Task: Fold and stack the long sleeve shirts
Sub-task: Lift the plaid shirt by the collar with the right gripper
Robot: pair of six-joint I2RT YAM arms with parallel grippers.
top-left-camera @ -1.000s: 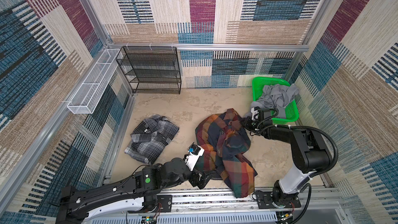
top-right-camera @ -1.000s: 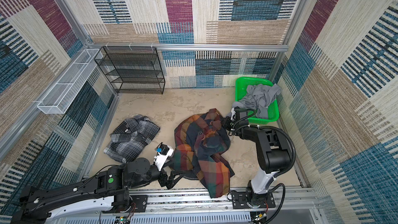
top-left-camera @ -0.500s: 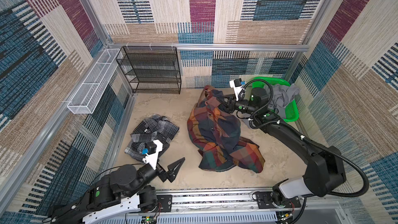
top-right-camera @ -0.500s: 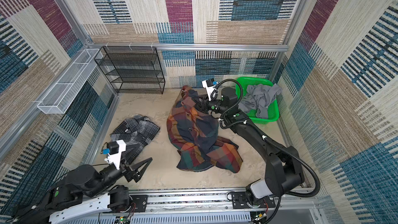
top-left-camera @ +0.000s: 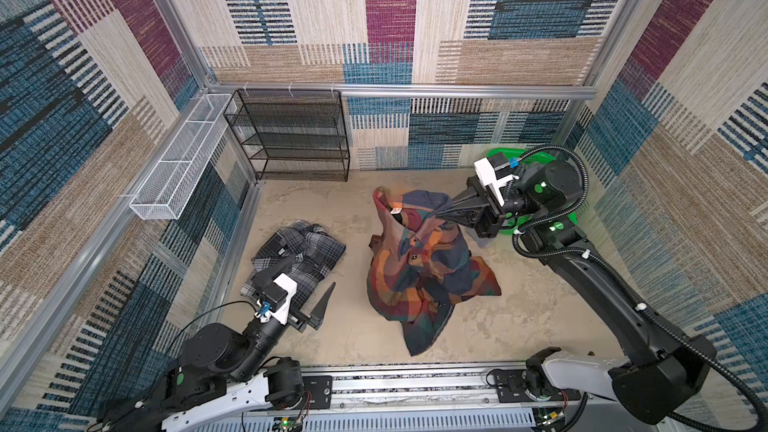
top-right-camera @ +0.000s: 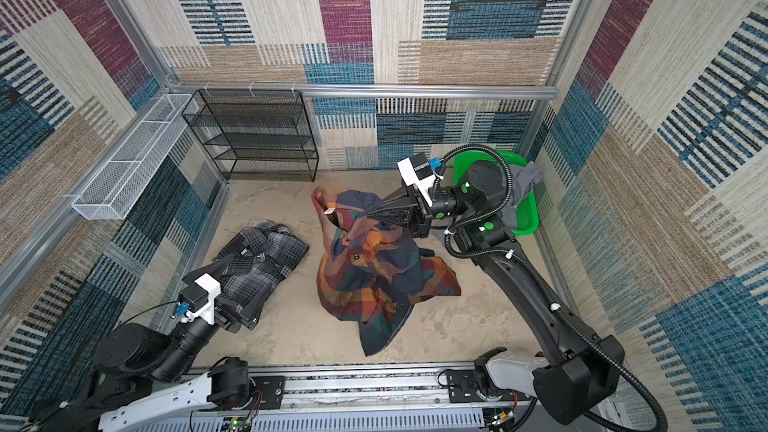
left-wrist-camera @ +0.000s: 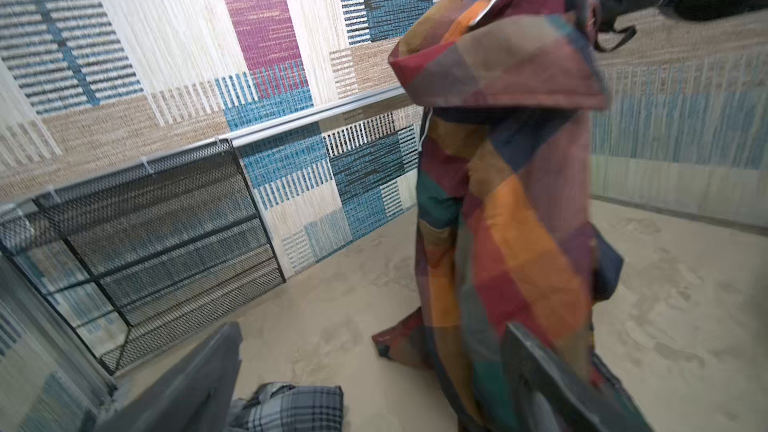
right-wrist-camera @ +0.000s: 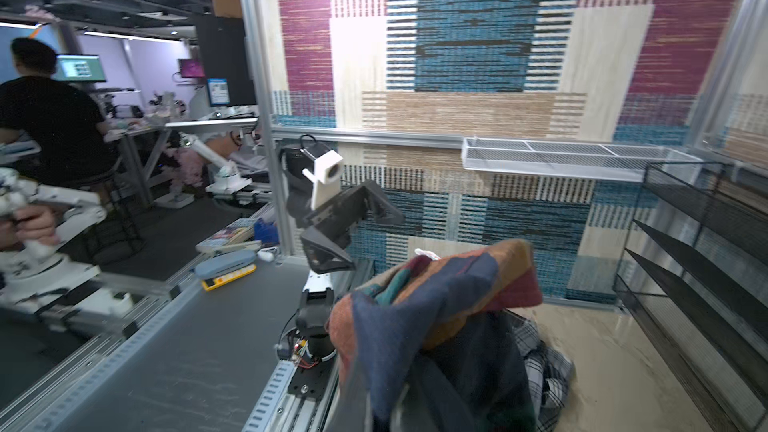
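The large long sleeve shirt (top-left-camera: 419,259) in navy, orange, red and green checks hangs in a tall crumpled drape, its lower folds resting on the floor. My right gripper (top-left-camera: 441,214) is shut on a fold near its collar, seen in both top views (top-right-camera: 372,214). The fabric (right-wrist-camera: 436,305) covers those fingers in the right wrist view. The smaller grey-black-white shirt (top-left-camera: 299,255) lies crumpled to the left. My left gripper (top-left-camera: 299,290) hovers open over that shirt's near edge, holding nothing. In the left wrist view the left gripper (left-wrist-camera: 372,330) faces the hanging shirt (left-wrist-camera: 498,201).
A green basket (top-right-camera: 524,211) holding a grey garment (top-right-camera: 524,184) stands at the back right behind my right arm. A black wire shelf (top-left-camera: 299,139) stands against the back wall. A white wire basket (top-left-camera: 178,164) hangs on the left wall. The mounting rail (top-left-camera: 395,380) runs along the front.
My right gripper has lifted the colourful shirt off the floor, up and toward the back. My left gripper has drawn back from that shirt to the front left, beside the grey shirt.
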